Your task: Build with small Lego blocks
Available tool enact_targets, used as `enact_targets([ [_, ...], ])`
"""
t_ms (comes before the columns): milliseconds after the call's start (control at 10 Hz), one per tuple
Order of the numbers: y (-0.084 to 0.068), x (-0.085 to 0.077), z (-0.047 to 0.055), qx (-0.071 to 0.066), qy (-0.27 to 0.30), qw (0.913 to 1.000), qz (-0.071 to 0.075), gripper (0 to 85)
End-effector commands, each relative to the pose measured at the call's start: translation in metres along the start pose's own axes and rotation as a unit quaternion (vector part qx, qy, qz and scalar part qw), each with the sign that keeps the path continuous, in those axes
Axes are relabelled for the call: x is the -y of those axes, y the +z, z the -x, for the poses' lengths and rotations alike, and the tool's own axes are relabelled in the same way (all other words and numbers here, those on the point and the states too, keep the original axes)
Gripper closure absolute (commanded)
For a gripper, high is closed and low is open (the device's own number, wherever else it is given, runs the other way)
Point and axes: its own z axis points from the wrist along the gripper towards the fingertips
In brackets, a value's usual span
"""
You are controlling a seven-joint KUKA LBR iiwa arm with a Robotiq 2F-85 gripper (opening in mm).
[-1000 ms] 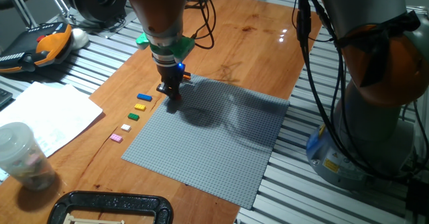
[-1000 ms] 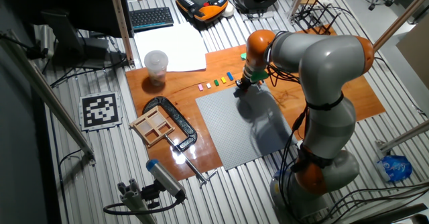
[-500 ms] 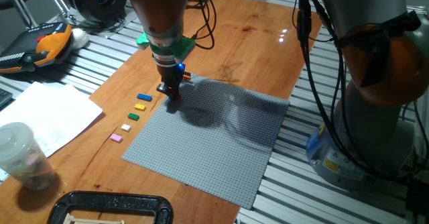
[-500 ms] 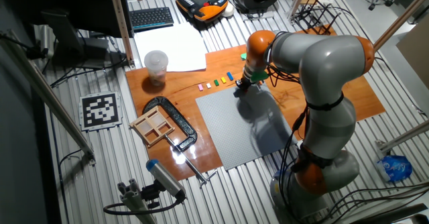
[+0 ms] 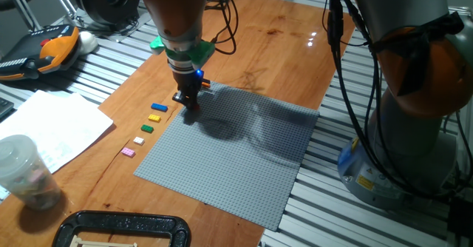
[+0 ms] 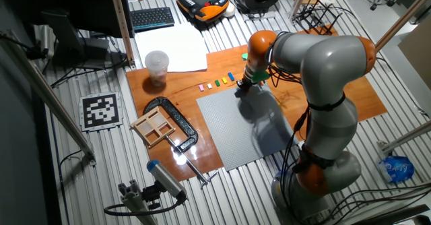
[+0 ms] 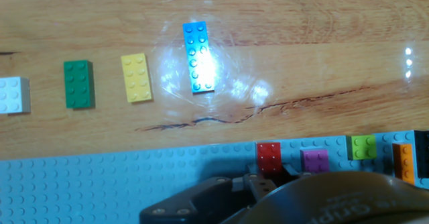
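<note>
Hovering low at the baseplate's point(image 5: 222, 158) edge nearest the loose bricks, the gripper point(image 5: 188, 101) points straight down, fingertips at or just above the studs. The jaws are partly closed, most likely on a brick, though it's hard to see: both fixed views are small, and the hand view shows the dark gripper body point(image 7: 268, 197) just along the bottom edge.

Loose bricks sit in a row on the wooden table point(image 5: 273, 40), just beside the plate edge:
- blue brick point(image 5: 159, 108), long one, closest to the gripper; glare on it in the hand view point(image 7: 198, 47)
- yellow brick point(image 5: 154, 117) next point(image 7: 137, 77)
- green brick point(image 5: 147, 128) after that point(image 7: 78, 84)
- white brick point(image 5: 138, 140), cut by the left edge of the hand view point(image 7: 13, 94)
- pink brick point(image 5: 128, 151) at the far end of the row, outside the hand view

Already on the plate, in a line along its edge per the hand view: red brick point(image 7: 270, 158) right at the gripper body, magenta brick point(image 7: 314, 161) beside it, lime brick point(image 7: 364, 147), then orange brick point(image 7: 403, 163) at the frame's right edge. The red one is most likely the brick between the jaws.

Off the board on the slatted bench: paper sheets point(image 5: 48, 129), an orange-and-black pendant. On the wooden table: a clear plastic cup point(image 5: 22, 169), a black clamp point(image 5: 122, 228) at the near edge. The other fixed view also shows a keyboard point(image 6: 150, 17) and a fiducial tag point(image 6: 101, 110).
</note>
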Motion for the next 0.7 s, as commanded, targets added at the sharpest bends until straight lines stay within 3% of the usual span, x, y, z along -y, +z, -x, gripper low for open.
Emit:
enact_targets([
  [0,0.0007,-0.0001,-0.0014,0.000,-0.001,1.0000,-0.004,85.0],
  [300,0.0013,-0.0006,-0.0029,0.005,-0.004,0.9999,-0.011,85.0],
  [600,0.0011,-0.0010,-0.0021,-0.001,0.000,1.0000,-0.004,85.0],
])
